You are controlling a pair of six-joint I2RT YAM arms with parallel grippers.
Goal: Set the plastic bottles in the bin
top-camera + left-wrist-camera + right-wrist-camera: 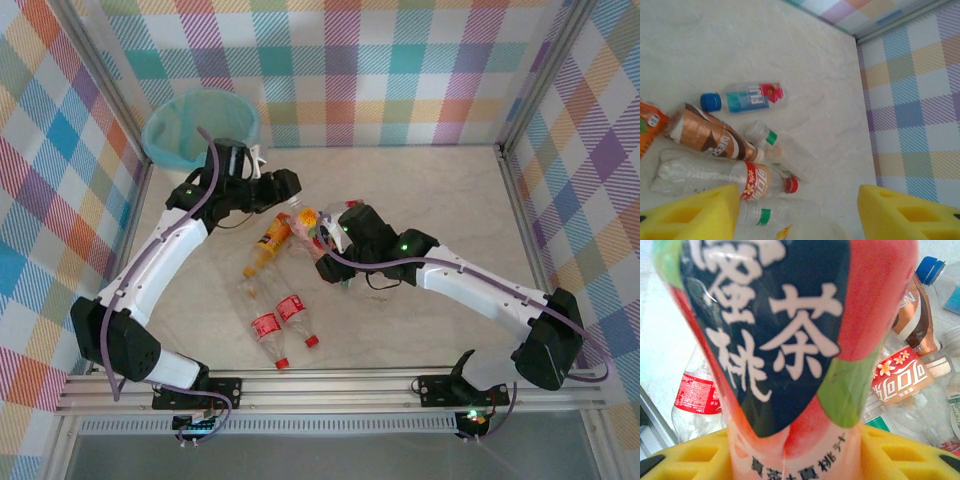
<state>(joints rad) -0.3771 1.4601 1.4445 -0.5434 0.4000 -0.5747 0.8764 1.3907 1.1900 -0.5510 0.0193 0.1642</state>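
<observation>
Right wrist view: my right claw point(795, 452) grips a pink peach-tea bottle point(790, 340) across its label. It is likely light, thin-walled and slick, so I should squeeze gently at the middle. My left claw point(797, 210) gapes wide over bottles point(755, 97) on the desk point(790, 40); the bin point(170, 150) stands at the far-left corner.

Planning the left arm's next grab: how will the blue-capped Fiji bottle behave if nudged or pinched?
The Fiji bottle looks empty, so probably light and apt to skid on the smooth table. Lying on its side, it may roll. Its thin clear wall would likely buckle under a pinch.
</observation>
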